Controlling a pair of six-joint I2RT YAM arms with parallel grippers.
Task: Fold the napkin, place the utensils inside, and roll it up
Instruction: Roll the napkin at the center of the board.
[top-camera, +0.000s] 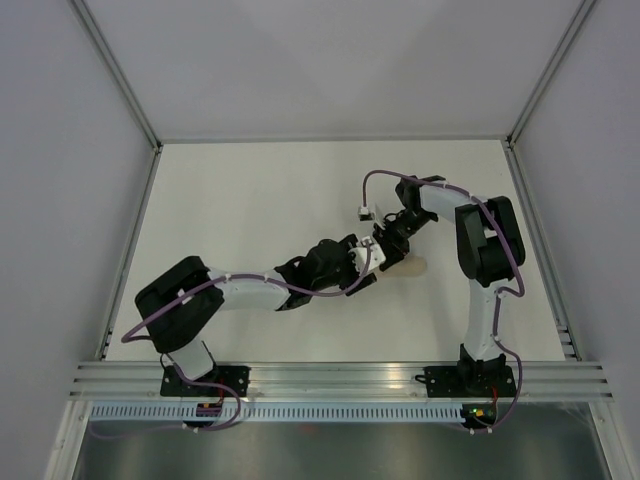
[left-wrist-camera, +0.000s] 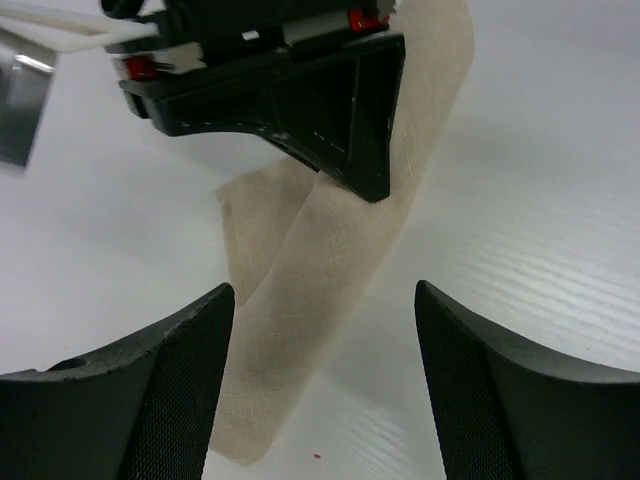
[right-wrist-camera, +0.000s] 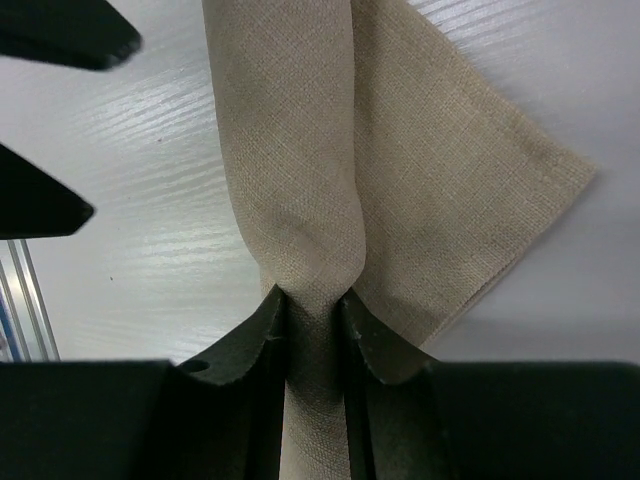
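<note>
Closest to the lens are the two black fingers (left-wrist-camera: 185, 385) of my left gripper (left-wrist-camera: 322, 292). They are blunt wedges with finely dimpled pads, spread wide apart with nothing held. The napkin (left-wrist-camera: 300, 340) runs through the gap between them, nearer the left-hand finger; I cannot tell whether it touches that pad. It is a thin tan cloth with a visible plain weave, folded into a long soft band. One flat corner of it sticks out to the left, lying on the white table (left-wrist-camera: 540, 250), whose surface shows faint grain lines. The band slants up and to the right, where it passes behind the hard, angular black finger of my right gripper (left-wrist-camera: 372, 185).

In the right wrist view, my right gripper (right-wrist-camera: 312, 305) is clamped on the napkin (right-wrist-camera: 300, 150). Its hard, angular fingers (right-wrist-camera: 245, 340) squeeze the cloth into a narrow waist, above which it swells into a rounded fold. To the right, a flat layer fans out to a hemmed point on the table (right-wrist-camera: 150, 230).

From above, my left gripper (top-camera: 362, 262) and right gripper (top-camera: 386, 240) meet right of the table's middle, with a sliver of the napkin (top-camera: 412, 265) showing just beside them.
</note>
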